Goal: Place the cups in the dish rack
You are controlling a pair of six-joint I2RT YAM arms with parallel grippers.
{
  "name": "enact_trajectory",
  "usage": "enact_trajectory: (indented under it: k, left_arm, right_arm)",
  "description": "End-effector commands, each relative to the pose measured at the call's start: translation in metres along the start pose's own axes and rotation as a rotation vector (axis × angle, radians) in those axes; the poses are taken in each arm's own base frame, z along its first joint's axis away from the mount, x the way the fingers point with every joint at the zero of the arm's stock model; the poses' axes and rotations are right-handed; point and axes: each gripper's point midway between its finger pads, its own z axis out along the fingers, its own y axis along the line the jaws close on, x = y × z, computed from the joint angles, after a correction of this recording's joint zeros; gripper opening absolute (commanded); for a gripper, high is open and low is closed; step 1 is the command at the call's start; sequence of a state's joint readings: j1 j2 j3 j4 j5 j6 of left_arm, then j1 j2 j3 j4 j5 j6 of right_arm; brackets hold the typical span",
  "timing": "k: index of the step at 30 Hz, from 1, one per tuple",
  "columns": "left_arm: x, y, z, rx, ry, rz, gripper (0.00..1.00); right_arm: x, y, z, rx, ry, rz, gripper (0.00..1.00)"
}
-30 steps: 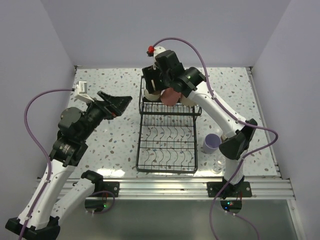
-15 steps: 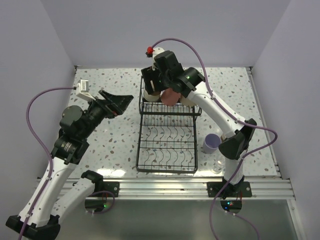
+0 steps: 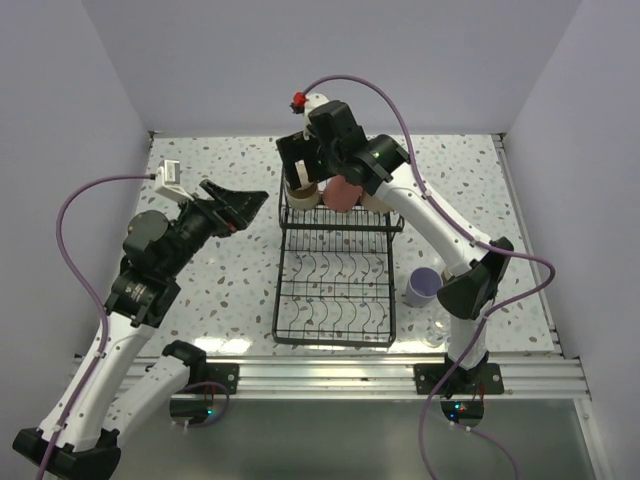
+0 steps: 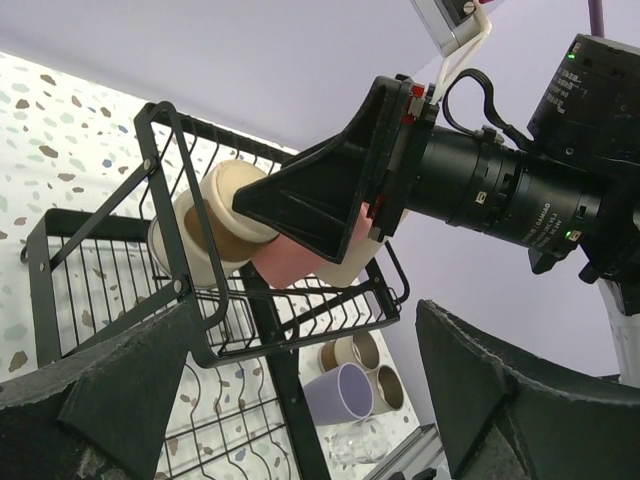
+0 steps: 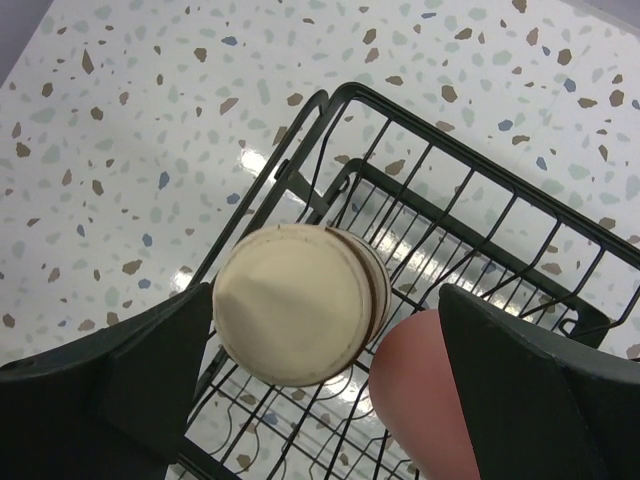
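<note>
The black wire dish rack [image 3: 335,290] stands mid-table. Its raised basket [image 3: 390,224] at the far end holds a cream cup with a brown inside [image 3: 303,192], a pink cup [image 3: 343,194] and another cream cup [image 3: 373,201] partly hidden by the arm. My right gripper [image 3: 303,165] hovers open above the basket; in its wrist view the cream cup [image 5: 295,305] and pink cup [image 5: 425,405] lie below its spread fingers [image 5: 100,385], untouched. My left gripper [image 3: 236,207] is open and empty left of the basket. A lavender cup [image 3: 422,287] and a clear glass [image 3: 434,335] stand right of the rack.
In the left wrist view two tan cups [image 4: 365,352] [image 4: 390,388] sit beside the lavender cup [image 4: 340,392] and the glass [image 4: 355,445], near the right wall. The rack's lower section of curved tines [image 3: 335,300] holds nothing. Walls close in the table on three sides.
My right gripper has opened wider, almost in place above the basket. The left arm has barely shifted.
</note>
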State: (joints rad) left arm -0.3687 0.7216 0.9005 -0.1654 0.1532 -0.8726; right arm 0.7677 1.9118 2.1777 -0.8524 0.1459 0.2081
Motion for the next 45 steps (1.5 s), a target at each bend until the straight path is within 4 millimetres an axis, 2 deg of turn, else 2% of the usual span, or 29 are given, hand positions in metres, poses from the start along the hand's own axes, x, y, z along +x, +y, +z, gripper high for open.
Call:
enact_trajectory:
  k: [1, 11, 21, 30, 33, 35, 39, 40, 45]
  left_arm:
    - [-0.007, -0.012, 0.002, 0.054, -0.027, 0.005, 0.95]
    - [-0.006, -0.015, 0.008, 0.063, -0.008, 0.006, 0.95]
    - [-0.005, -0.015, 0.008, 0.067, -0.001, 0.009, 0.95]
    - [-0.006, -0.016, 0.011, 0.071, -0.001, 0.014, 0.94]
    - [-0.006, -0.016, 0.010, 0.070, 0.000, 0.014, 0.94]
    - [-0.005, -0.015, 0.010, 0.070, 0.004, 0.012, 0.94]
    - [-0.004, -0.016, 0.010, 0.072, 0.006, 0.012, 0.94]
    - [-0.006, -0.018, 0.009, 0.077, 0.003, 0.013, 0.94]
    - [-0.003, -0.021, 0.008, 0.092, 0.026, 0.046, 0.94]
  right_arm:
    - [0.001, -0.004, -0.004, 0.013, 0.019, 0.017, 0.98]
    - [-0.028, -0.004, -0.033, 0.001, -0.070, 0.035, 0.98]
    - [-0.039, -0.031, -0.078, 0.114, -0.144, 0.039, 0.98]
    - [-0.057, -0.027, -0.108, 0.070, -0.219, 0.063, 0.98]
    - [-0.054, -0.025, -0.110, 0.060, -0.219, 0.074, 0.98]
    - [-0.044, -0.027, -0.104, 0.071, -0.187, 0.080, 0.98]
    - [-0.035, -0.041, -0.107, 0.147, -0.168, 0.097, 0.98]
    - [-0.035, -0.056, -0.117, 0.223, -0.190, 0.109, 0.98]
    - [-0.023, -0.086, -0.153, 0.351, -0.252, 0.161, 0.98]
